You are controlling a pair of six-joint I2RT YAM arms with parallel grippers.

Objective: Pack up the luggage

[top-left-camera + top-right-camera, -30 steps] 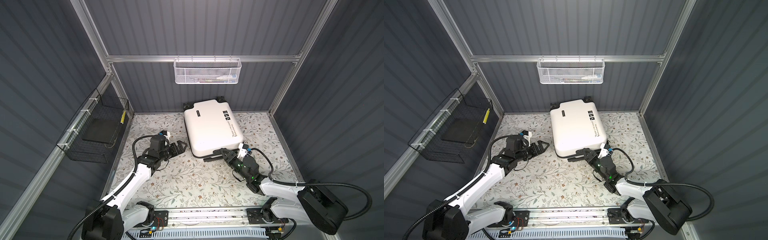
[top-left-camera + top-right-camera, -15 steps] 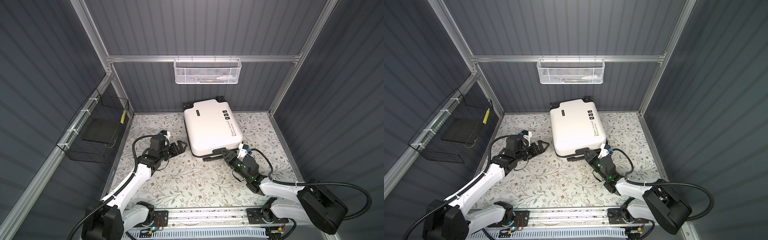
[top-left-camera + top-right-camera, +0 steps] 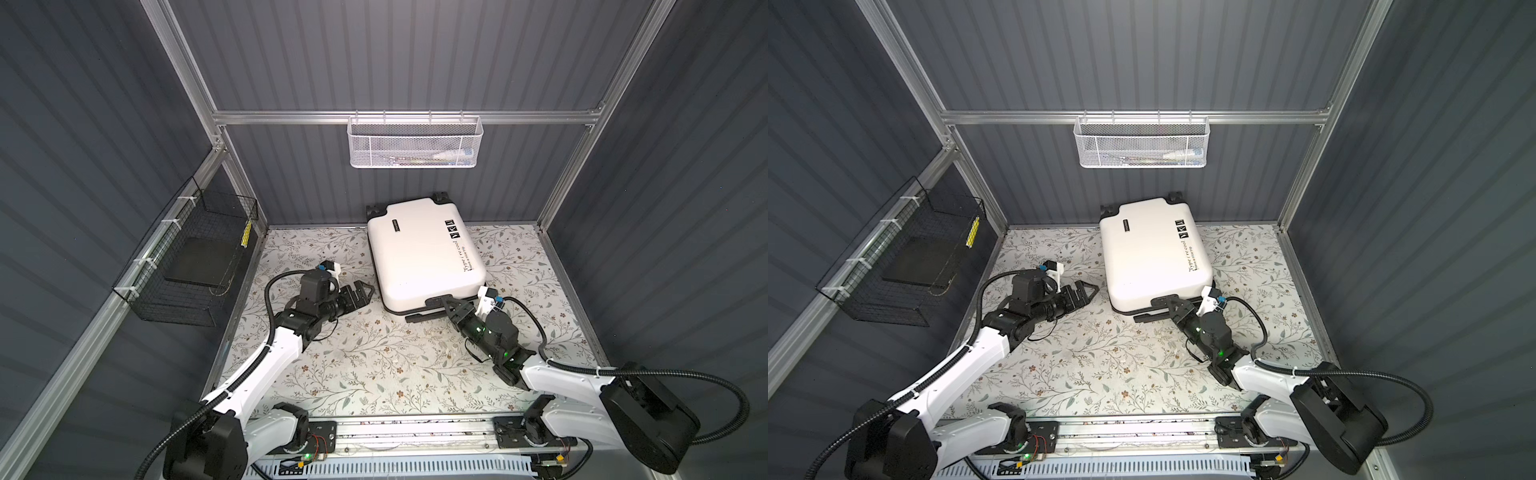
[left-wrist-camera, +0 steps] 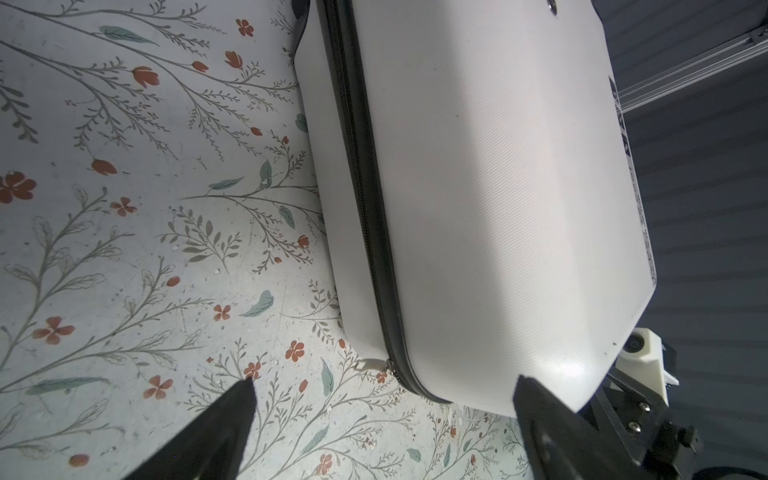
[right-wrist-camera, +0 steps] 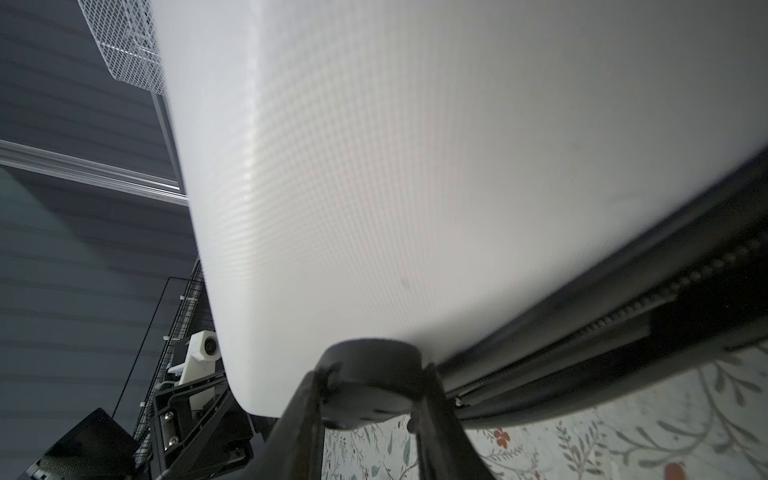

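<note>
Presently, the luggage (image 3: 424, 253) is found closed and laid flat on the floral table (image 3: 374, 365), towards the back wall. The right gripper (image 3: 451, 305) is seen clamped on its black handle (image 5: 370, 370) at the near edge. The left gripper (image 3: 368, 291) is held fully spread and empty, just beside the near left corner.

Lab test booth: aluminium frame (image 3: 407, 117), panelled walls (image 3: 374, 54)

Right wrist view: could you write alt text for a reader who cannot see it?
The white luggage fills most of the picture, seen from close up. At its near edge, the right claw grips a black rounded part of it, beside the black zipper band and above the floral table.
</note>
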